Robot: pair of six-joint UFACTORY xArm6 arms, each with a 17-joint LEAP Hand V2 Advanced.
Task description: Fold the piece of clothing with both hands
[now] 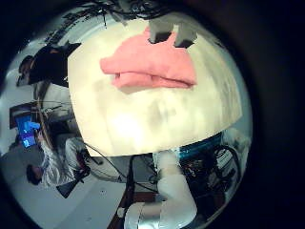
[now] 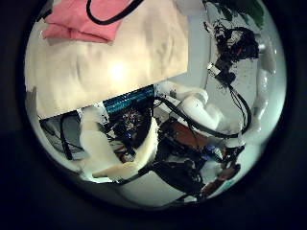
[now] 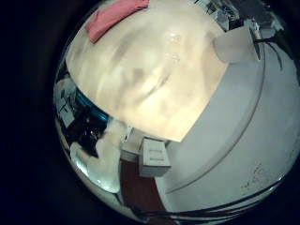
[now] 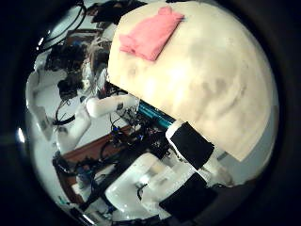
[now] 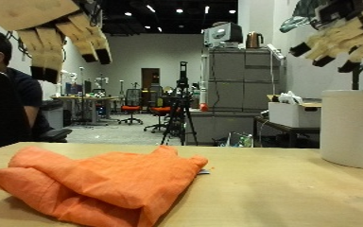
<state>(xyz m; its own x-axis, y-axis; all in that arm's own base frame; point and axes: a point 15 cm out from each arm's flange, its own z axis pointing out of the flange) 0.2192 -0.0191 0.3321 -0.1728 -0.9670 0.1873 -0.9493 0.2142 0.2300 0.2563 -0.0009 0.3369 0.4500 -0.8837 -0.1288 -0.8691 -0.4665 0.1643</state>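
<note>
Orange garment [image 5: 100,187] folded on table [image 5: 295,194]

orange piece of clothing [image 5: 106,184] lies folded over and rumpled on the wooden table [image 5: 295,194]

L hand [image 5: 59,33] & R hand [image 5: 343,33] raised, fingers loose (nothing held).

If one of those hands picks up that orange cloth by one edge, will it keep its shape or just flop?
Probably flop: the cloth lies on the table in soft rumpled folds, so it should drape and sag. It looks thin, so likely light. Pushed, it would probably bunch up rather than slide whole.
</note>
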